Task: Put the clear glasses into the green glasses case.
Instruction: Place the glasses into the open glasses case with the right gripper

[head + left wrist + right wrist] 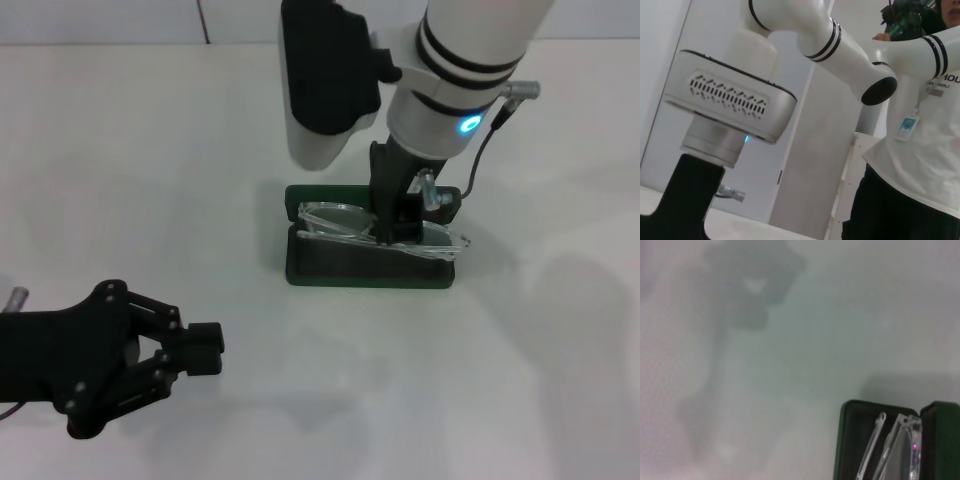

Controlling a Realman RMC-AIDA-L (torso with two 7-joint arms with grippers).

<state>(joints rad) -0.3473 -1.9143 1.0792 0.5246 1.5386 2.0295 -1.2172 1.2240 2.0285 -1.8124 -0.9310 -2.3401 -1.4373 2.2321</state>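
The green glasses case (340, 268) lies open on the white table a little right of centre. The clear glasses (335, 220) are held just above it, folded, with one end poking over the case's right edge. My right gripper (388, 232) reaches straight down over the case, its dark fingers closed on the glasses' middle. In the right wrist view the green glasses case (847, 440) and the clear glasses (900, 445) show at one corner. My left gripper (205, 347) is held well above the table's near left, fingertips together and empty.
White table (150, 180) all around the case. The right arm's white wrist housing (320, 90) hangs above the case's far side. In the left wrist view a person (910, 165) stands beyond the table beside the right arm (730, 105).
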